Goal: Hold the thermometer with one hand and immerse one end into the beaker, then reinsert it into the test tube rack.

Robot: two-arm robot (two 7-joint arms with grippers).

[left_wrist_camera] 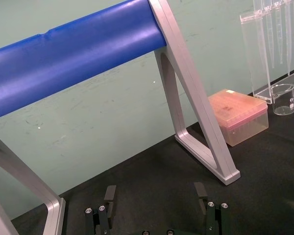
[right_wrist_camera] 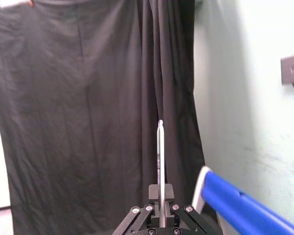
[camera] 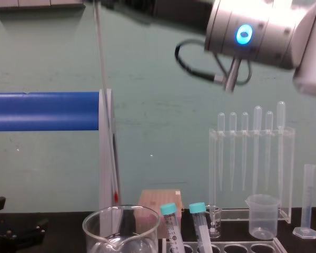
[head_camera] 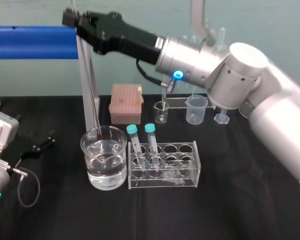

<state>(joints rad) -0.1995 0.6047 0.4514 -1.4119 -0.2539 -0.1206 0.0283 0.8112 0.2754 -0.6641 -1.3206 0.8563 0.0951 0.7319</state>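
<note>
Black and low at the far left, the left gripper point(left_wrist_camera: 155, 191) sits parked, its fingers spread wide in its wrist view. The long black right gripper point(head_camera: 71, 19) on its silver arm pinches the thin clear glass thermometer point(head_camera: 92, 100) near the top, and its wrist view shows the clamp. From the head, the red tip meets the far rim of the wide glass beaker point(head_camera: 87, 150). The chest view puts it just above. The clear test tube rack point(head_camera: 187, 165) stands just to the right.
</note>
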